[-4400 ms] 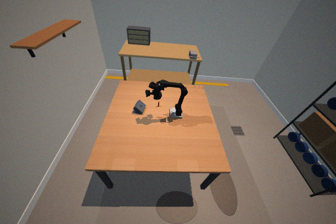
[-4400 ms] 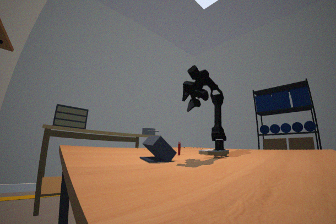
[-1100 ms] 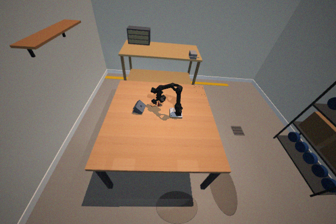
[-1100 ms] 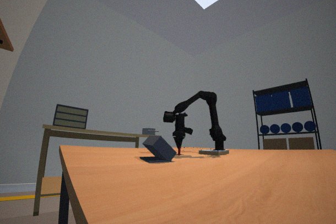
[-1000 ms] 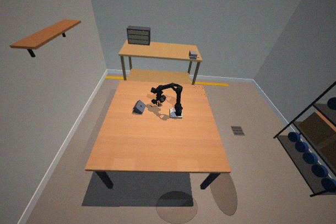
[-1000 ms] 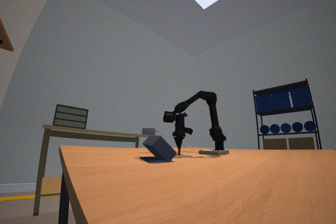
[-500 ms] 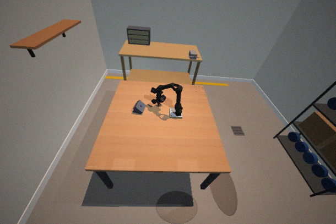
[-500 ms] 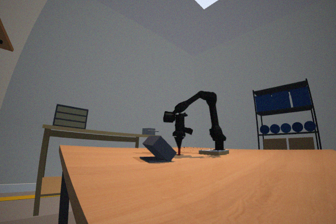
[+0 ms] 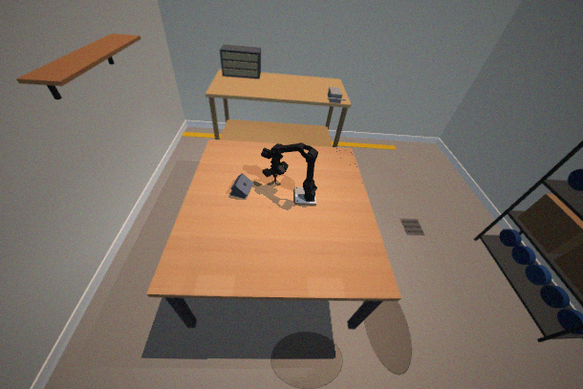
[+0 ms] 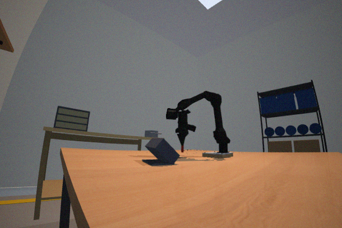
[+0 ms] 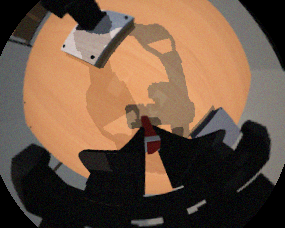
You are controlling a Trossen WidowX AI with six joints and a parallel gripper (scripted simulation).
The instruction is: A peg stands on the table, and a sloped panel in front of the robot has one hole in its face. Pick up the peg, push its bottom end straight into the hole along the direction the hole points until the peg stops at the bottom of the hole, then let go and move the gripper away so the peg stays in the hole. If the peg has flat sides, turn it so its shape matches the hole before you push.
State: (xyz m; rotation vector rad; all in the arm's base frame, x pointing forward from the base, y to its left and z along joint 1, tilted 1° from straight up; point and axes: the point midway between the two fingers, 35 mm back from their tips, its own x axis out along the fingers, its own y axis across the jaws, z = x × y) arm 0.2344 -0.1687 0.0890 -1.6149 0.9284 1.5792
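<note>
A small red peg point(image 10: 182, 148) point(image 11: 148, 129) stands upright at the table top, pinched between my fingers. My gripper point(image 9: 275, 180) point(image 10: 182, 143) point(image 11: 148, 129) points straight down and is shut on the peg's upper part; only the peg's lower end shows below the fingertips. I cannot tell whether the peg still touches the table. The sloped grey panel point(image 9: 243, 185) point(image 10: 163, 150) point(image 11: 220, 122) sits a short way to the side of the peg, and its hole shows as a small dark spot on its face in the top view.
The arm's grey base plate point(image 9: 300, 199) point(image 10: 217, 154) point(image 11: 97, 38) is bolted to the wooden table point(image 9: 268, 257) point(image 10: 213, 190) on the other side of the peg from the panel. A side table, a wall shelf and a rack stand off the table.
</note>
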